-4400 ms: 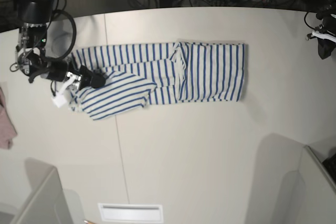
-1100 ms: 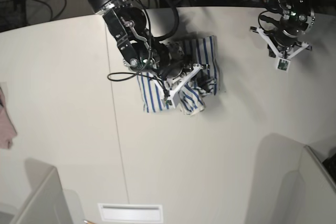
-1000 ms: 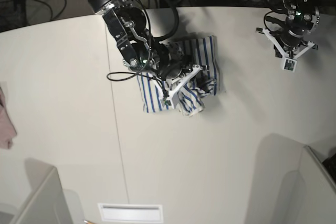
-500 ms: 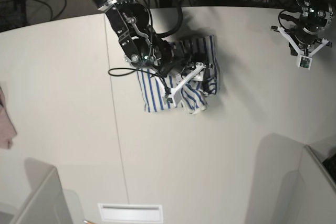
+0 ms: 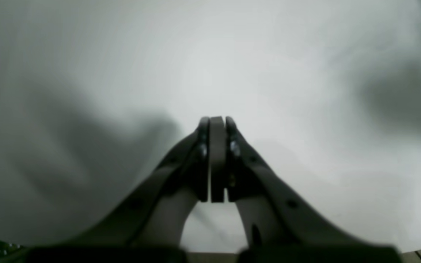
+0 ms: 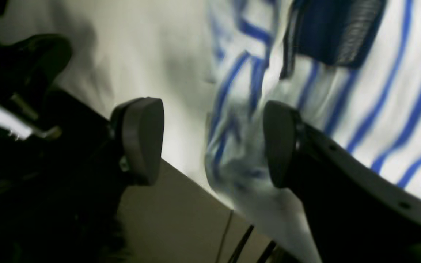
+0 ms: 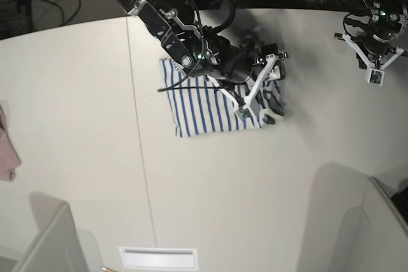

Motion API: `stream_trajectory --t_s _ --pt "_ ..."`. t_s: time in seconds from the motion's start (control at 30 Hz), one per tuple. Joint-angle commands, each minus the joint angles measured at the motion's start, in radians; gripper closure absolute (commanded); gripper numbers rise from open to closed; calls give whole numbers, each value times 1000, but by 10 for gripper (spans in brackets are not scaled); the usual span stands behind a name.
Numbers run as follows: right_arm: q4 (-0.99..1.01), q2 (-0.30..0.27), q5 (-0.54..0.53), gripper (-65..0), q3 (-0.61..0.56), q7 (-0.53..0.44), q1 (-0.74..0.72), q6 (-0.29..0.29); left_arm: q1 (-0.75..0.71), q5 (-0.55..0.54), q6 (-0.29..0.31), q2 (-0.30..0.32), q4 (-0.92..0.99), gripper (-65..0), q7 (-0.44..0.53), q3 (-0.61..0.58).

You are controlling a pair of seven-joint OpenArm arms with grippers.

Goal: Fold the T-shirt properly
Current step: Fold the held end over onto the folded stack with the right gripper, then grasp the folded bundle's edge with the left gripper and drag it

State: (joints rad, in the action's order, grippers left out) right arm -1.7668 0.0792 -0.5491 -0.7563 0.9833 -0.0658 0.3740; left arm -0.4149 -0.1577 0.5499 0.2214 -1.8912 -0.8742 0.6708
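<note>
Striped cotton, the T-shirt (image 7: 207,103) lies bunched mid-desk (image 7: 255,189), soft and limp; best pinched at an edge. Right gripper (image 6: 210,142) is spread wide over it, holding nothing; left gripper (image 5: 216,124) is closed, empty.

My white, blue-striped T-shirt (image 7: 204,103) lay folded into a compact block on the table (image 7: 255,183), its right edge bunched.

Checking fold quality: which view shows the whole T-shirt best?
Base view. It shows the T-shirt as a folded striped rectangle on the table, with the right end effector over its right edge. Right wrist view gives only a blurred close-up of stripes between open jaws. Left wrist view shows none of it, just bare table.
</note>
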Motion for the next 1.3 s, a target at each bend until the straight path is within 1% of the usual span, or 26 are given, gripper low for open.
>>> stream_trajectory --t_s 0.0,0.03,0.07,0.17,0.23,0.3,0.33,0.4,0.43,0.47,0.57,0.63,0.73,0.83,0.87,0.93,1.0,1.07,1.1,1.2,1.27 --pt "-21 11 -53 -401 -19 -8 -25 -42 14 -6 -4 14 -15 0 19 5" --pt "-21 11 -88 -401 -35 -8 -39 -71 21 -6 -4 13 -15 0 19 5" --pt "-20 11 -116 -401 -45 -8 -50 -82 23 -6 -4 13 -15 0 19 5" --pt "-23 6 -134 -398 -45 -8 -73 -79 23 -6 -4 13 -15 0 19 5" --pt "-28 -31 -137 -353 -10 -17 -75 -79 23 -7 -3 9 -17 0 19 5" --pt "-60 -60 -137 -282 45 -19 -65 -79 23 -26 -3 6 -17 0 19 0" --pt "-74 -78 -137 -228 77 -19 -55 -80 23 -64 -3 6 -14 0 19 2" --pt "-97 -108 -134 -119 133 -25 -30 -80 14 -156 -3 9 -3 0 19 4" --pt "-107 -124 -137 -41 176 -48 -15 -82 12 -225 -3 11 3 0 19 4" --pt "-114 -143 -139 0 217 -79 8 -83 7 -290 -3 13 8 0 17 0" --pt "-135 -195 -141 0 343 -200 106 -83 -14 -474 -3 9 5 0 17 -10" --pt "-152 -216 -141 0 400 -251 159 -85 -14 -575 -3 8 8 0 17 -29" --pt "-173 -253 -141 0 447 -283 206 -86 -22 -733 -3 6 9 0 17 -73" --pt "-180 -287 -141 0 466 -287 234 -86 -22 -874 -8 2 34 0 17 -76" --pt "-180 -296 -141 0 467 -289 243 -86 -19 -903 -9 -1 46 -54 17 -76" --pt "-180 -305 -141 0 464 -289 251 -86 -14 -937 -9 -4 74 -253 17 -76" --pt "-180 -312 -141 0 466 -287 260 -86 -12 -948 -9 -9 94 -434 17 -79" --pt "-180 -318 -141 0 466 -289 263 -86 0 -951 -9 -17 103 -589 17 -85" --pt "-180 -318 -141 0 466 -284 263 -86 7 -948 -9 -29 109 -650 17 -85" --pt "-180 -318 -141 0 462 -284 263 -86 29 -945 -9 -50 137 -650 17 -87" --pt "-180 -318 -141 0 461 -284 263 -86 55 -945 -9 -52 164 -650 17 -121"
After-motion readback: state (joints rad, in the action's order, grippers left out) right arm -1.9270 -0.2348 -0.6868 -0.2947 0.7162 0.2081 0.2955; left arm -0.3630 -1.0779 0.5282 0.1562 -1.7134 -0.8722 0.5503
